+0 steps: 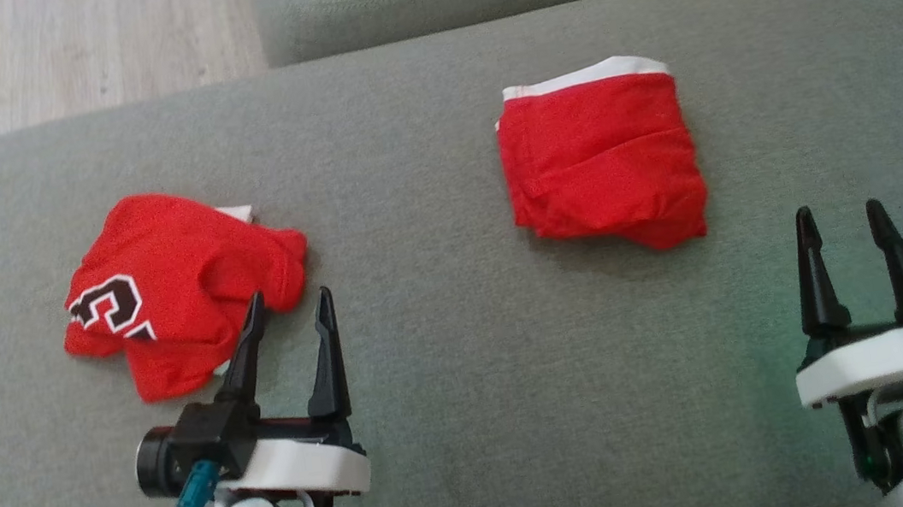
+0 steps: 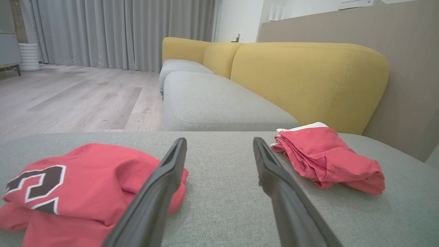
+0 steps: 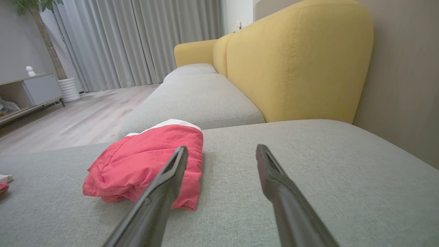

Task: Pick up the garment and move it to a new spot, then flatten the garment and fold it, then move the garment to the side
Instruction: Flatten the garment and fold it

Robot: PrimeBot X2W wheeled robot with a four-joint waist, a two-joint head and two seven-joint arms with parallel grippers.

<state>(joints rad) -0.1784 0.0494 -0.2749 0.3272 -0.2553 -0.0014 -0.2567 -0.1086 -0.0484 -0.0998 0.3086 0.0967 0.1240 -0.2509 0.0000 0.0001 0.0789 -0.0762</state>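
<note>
**Red on grey, nothing in hand**

A crumpled red jersey (image 1: 169,271) bearing a dark numeral lies at the left of the grey seat cushion (image 1: 466,372), just beside the left gripper (image 1: 290,299). A folded red garment (image 1: 599,158), white-banded, sits well apart to its right, near the right gripper (image 1: 839,211). Both grippers have their fingers parted and hold nothing.

The left-hand garment (image 1: 177,261) is red with black, white-edged lettering; the centre-right garment (image 1: 600,162) red with white trim; the sofa seat (image 1: 447,357) grey.
</note>
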